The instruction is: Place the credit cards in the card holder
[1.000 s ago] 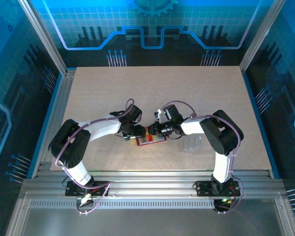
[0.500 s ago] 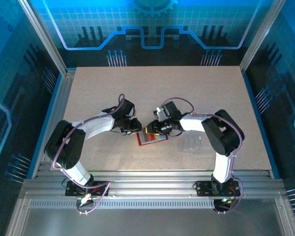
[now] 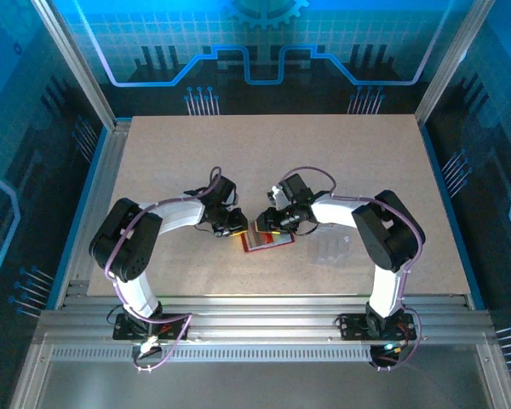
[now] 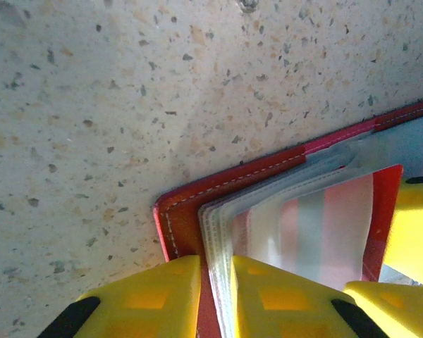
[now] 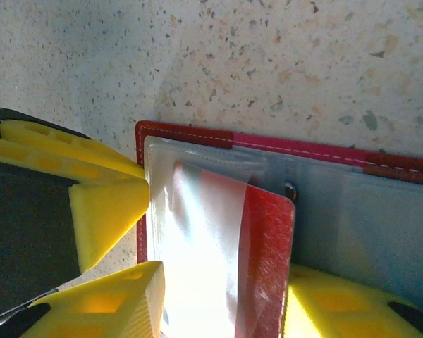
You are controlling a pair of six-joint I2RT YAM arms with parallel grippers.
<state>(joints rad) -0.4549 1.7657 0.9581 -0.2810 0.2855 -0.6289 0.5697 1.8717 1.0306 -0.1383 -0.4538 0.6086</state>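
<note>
We start at the left gripper (image 4: 215,285). Its yellow fingers (image 4: 148,296) stand close together, pinched on a corner of the card holder (image 4: 233,182). The red stitched cover and the edges of the clear pockets (image 4: 296,218) sit in the narrow slot between them. Just beyond these fingertips the card holder lies open and flat on the speckled table (image 4: 127,84), and its pockets fan away to this gripper's right. At the far side of that fan, the left wrist view catches the edge of a red card (image 4: 385,211) and the yellow tips of the other arm.

The right gripper (image 5: 224,282) faces the left one from the opposite side. Its jaws stand partly apart, and one of the clear pockets, with the red card in it, lies across the gap from one finger to the other. We cannot tell whether the pads press on it or merely flank it. Just past this gripper's left fingertip, one yellow finger of the left gripper sits against the card holder's stitched corner.

From above, the two grippers meet nearly tip to tip over one end of the card holder. The rest of it reaches out below the right gripper, toward the arm bases. Farther out, past the right gripper's wrist, a clear plastic tray (image 3: 332,247) lies on the table, apart from the card holder.
</note>
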